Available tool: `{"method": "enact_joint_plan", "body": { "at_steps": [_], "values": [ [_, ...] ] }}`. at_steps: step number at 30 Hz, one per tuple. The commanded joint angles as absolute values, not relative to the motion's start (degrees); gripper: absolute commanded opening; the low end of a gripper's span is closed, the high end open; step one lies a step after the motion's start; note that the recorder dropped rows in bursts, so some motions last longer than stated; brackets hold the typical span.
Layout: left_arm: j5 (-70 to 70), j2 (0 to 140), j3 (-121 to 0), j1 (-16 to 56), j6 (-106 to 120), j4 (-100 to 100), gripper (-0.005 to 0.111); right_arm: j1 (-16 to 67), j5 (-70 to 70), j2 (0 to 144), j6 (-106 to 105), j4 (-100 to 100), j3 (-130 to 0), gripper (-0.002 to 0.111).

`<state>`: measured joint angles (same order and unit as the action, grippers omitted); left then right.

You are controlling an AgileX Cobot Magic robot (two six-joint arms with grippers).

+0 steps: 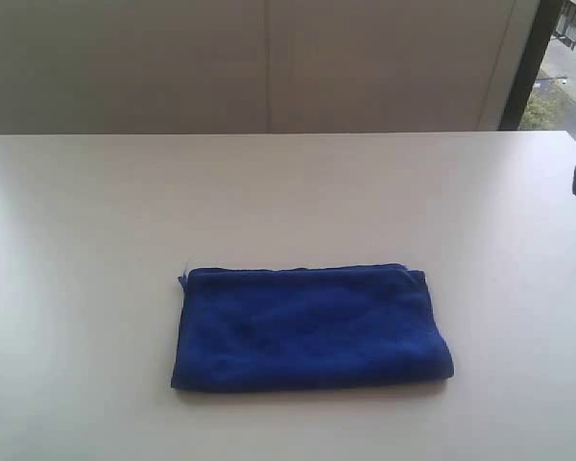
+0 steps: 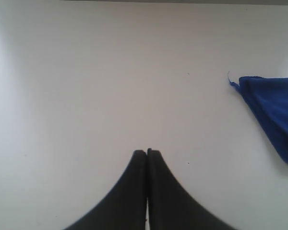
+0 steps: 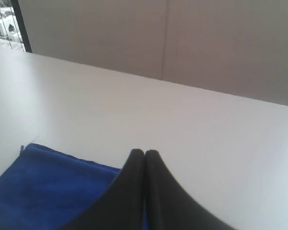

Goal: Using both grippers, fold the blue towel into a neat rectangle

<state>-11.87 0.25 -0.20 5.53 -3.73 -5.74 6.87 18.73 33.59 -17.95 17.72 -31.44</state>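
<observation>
On the white bench [image 1: 77, 240], the blue towel [image 1: 307, 327] is lying folded into a rectangle, toward the near middle. The left tool [image 2: 147, 152] and the right tool [image 3: 144, 152] are hovering apart from it, each pressed together, pinching nothing.

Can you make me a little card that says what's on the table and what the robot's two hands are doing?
table: white and smooth
blue towel: lying flat on the table, looks folded into a rectangle
loose thread: sticks out at one corner of the towel
left gripper: shut, holding nothing, over bare table beside the towel
right gripper: shut, holding nothing
holding the towel: neither gripper
</observation>
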Motion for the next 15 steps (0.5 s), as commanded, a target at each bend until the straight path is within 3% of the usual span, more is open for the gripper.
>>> {"method": "enact_joint_plan", "body": {
  "at_steps": [1, 15],
  "values": [
    [-11.82, 0.00, 0.00, 6.04, -3.63, -5.94, 0.000, 6.45, 17.44, 26.75, -17.70, 19.08, -30.38, 0.000],
    [-11.82, 0.00, 0.00, 6.04, -3.63, -5.94, 0.000, 1.14, 10.61, 4.44, -18.09, 18.19, -12.35, 0.000]
  ]
}}
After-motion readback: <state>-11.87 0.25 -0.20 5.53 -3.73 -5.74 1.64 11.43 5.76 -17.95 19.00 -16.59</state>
